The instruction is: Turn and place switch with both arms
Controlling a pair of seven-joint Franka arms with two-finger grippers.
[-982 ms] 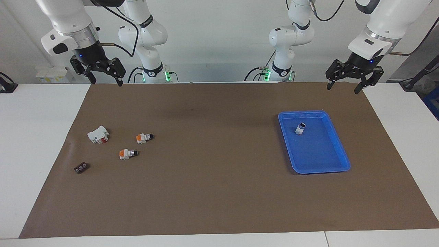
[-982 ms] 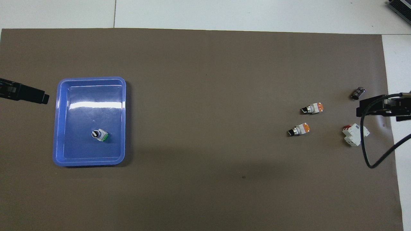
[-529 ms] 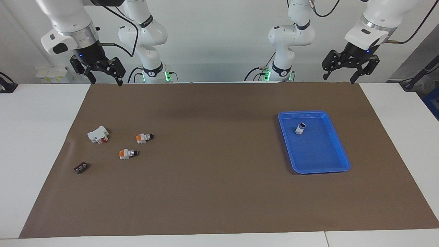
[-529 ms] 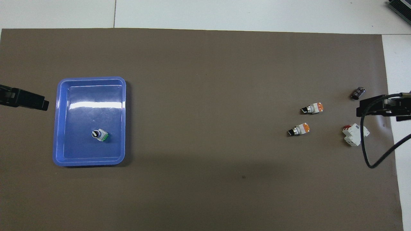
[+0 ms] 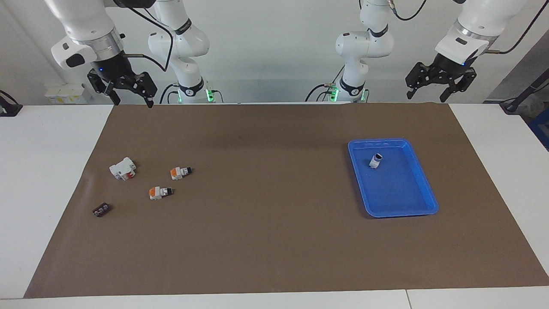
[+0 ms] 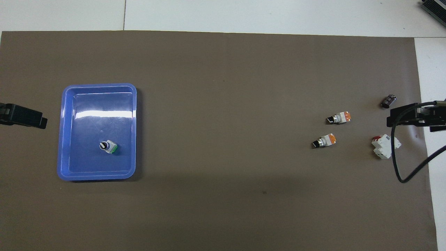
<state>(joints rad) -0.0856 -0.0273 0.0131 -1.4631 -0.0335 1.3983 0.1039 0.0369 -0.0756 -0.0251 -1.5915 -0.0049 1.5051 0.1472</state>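
Your left end effector (image 5: 437, 88) hangs wide open and empty, up near the blue tray (image 5: 426, 193), where one switch (image 5: 375, 161) already stands. Your right end effector (image 5: 126, 90), also wide and empty, is nearer the next switch (image 5: 180, 172), which lies below it on the tabletop (image 5: 266, 240), knob pointing toward the left arm's end.

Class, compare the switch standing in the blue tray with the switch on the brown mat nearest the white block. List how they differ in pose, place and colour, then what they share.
The tray switch stands upright, knob up; the mat switch lies on its side.
The tray switch sits inside the blue tray toward the left arm's end; the mat switch rests on the brown mat toward the right arm's end, beside the white block.
The tray switch shows a green end; the mat switch an orange one.
Both have a white middle and black knob.
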